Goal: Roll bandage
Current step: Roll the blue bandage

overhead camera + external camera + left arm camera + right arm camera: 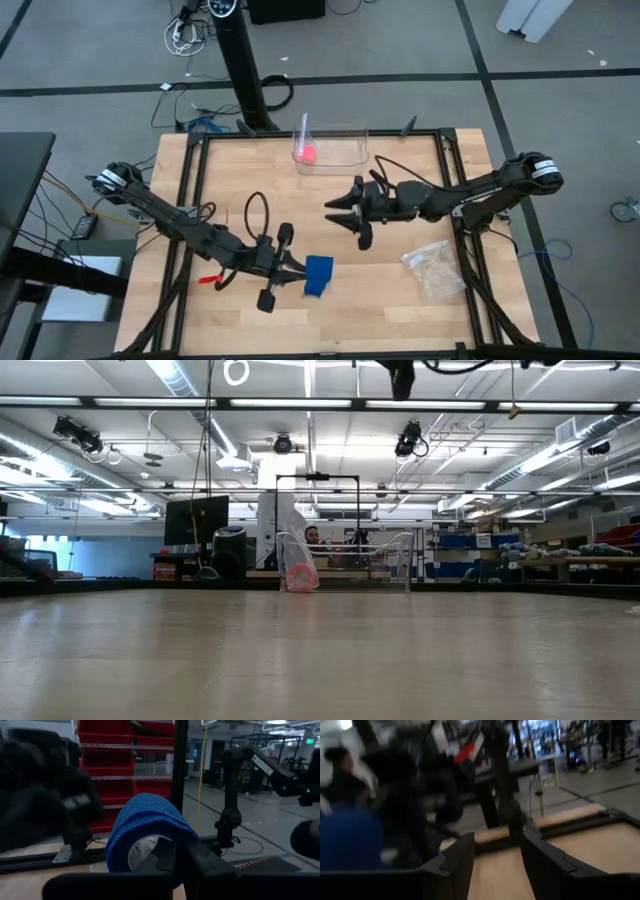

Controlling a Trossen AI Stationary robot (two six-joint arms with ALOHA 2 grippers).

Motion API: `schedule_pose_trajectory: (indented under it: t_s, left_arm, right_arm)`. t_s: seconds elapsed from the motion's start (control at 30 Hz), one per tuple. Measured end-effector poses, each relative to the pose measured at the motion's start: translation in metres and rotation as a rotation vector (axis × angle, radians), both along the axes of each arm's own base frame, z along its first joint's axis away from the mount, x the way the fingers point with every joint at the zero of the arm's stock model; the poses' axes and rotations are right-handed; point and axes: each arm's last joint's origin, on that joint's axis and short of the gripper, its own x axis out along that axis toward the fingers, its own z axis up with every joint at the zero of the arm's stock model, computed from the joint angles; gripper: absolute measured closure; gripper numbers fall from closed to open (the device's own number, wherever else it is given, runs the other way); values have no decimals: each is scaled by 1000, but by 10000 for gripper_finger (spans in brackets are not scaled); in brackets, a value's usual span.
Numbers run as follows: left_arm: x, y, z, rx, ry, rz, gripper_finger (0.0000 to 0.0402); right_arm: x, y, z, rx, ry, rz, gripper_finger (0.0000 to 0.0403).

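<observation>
While the left tool pinches the bandage, already a blue roll with its core showing in the left wrist view, the rolling looks nearly done; it is held high above the table, near the centre from left to right. Next, I judge, comes tucking the loose end or setting the roll down. Farther right, the right tool hangs nearby with fingers spread, holding nothing. Beyond it lie a clear bin with a pink object and a plastic bag, neither blocking the work.
</observation>
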Motion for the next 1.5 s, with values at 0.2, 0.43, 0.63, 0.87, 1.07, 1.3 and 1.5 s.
schedule_pose_trajectory:
  t_s: [0.2, 0.43, 0.63, 0.87, 1.07, 1.3, 1.5]
  left_arm:
    - [2, 2, 13, -31, -22, 59, 385]
    - [6, 7, 25, -23, -41, 107, 385]
    - [7, 9, 32, -9, -58, 156, 385]
    - [8, 13, 34, -14, -67, 197, 385]
    - [9, 15, 34, -15, -61, 215, 385]
    - [11, 19, 34, -18, -59, 231, 385]
    - [13, 23, 33, -15, -52, 246, 385]
  right_arm:
    - [-16, 26, -2, -95, 107, 71, 235]
    - [-26, 64, -7, -151, 116, 29, 228]
    - [-38, 93, -8, -267, 105, 35, 213]
    - [-41, 115, -22, -467, 127, -44, 220]
    - [-32, 119, -38, -565, 169, -80, 234]
    - [-27, 117, -42, -644, 177, -137, 258]
    - [-24, 117, -36, -705, 180, -144, 272]
